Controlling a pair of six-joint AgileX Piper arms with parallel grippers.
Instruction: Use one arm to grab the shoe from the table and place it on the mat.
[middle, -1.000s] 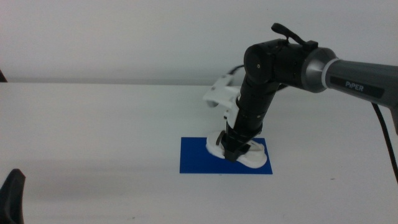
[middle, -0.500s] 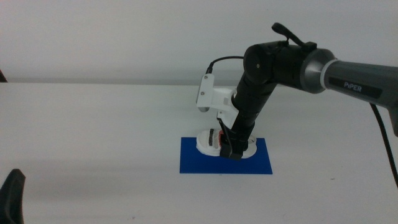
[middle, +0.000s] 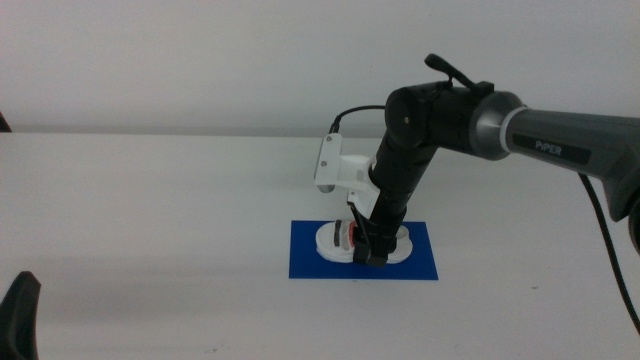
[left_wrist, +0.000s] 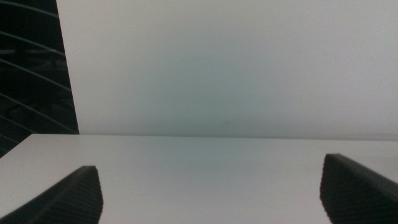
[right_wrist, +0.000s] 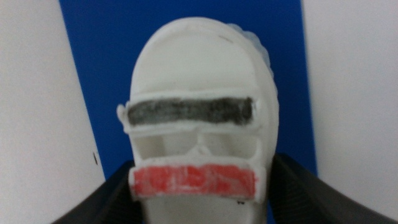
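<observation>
- The right end effector (middle: 372, 252) sits low in the centre of the middle view, its jaws pinching the shoe (middle: 355, 240) from both sides near the red strap.
- The shoe lies on the mat (middle: 310, 262), at its upper middle; in the right wrist view the white sole (right_wrist: 199, 112) has blue showing on both sides and beyond the toe.
- The step in hand looks like the release: the shoe should rest flat before the jaws part, and they should spread evenly so neither side drags it.
- After that, a straight lift would keep the jaws off the straps.
- The mat's upper edge lies close behind the shoe, so any nudge toward the top of the frame risks pushing it partly off; only a narrow strip along the lower edge of the mat is bare.
- The surface (middle: 150, 220) around the mat is open to the left, right and bottom of the frame, leaving room to withdraw.
- The left end effector (middle: 20, 318) waits at the lower left corner, jaws spread wide with nothing between them in its wrist view.
</observation>
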